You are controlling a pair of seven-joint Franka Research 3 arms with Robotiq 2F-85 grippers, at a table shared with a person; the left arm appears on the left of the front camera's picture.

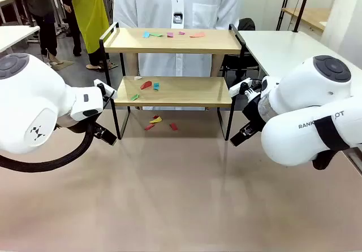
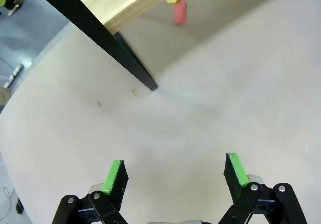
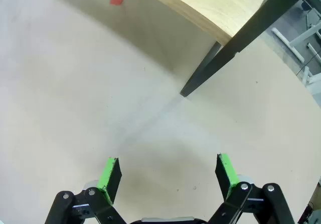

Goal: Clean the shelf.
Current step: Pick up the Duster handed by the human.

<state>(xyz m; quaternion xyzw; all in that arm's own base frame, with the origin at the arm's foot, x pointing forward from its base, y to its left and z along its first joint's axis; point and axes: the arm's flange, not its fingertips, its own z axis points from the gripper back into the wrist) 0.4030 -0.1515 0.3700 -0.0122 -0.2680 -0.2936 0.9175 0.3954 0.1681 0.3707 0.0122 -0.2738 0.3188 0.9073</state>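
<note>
The shelf (image 1: 175,91), a two-tier rack of light wood in a black frame, stands at the table's far side. Several coloured paper scraps (image 1: 169,34) lie on its top board, a few scraps (image 1: 149,85) on the lower board, and four (image 1: 155,120) on the table beneath it. My left gripper (image 2: 174,176) hovers open over bare table near the shelf's front left leg (image 2: 133,66). Near the front right leg (image 3: 220,66), my right gripper (image 3: 168,176) is open too, with nothing between its fingers. In the front view both arms sit low at the table's sides.
A person in a white shirt (image 1: 175,3) stands right behind the shelf. A white table (image 1: 283,48) adjoins at the back right, another (image 1: 14,34) at the back left. The beige tabletop (image 1: 181,190) spreads in front of the shelf.
</note>
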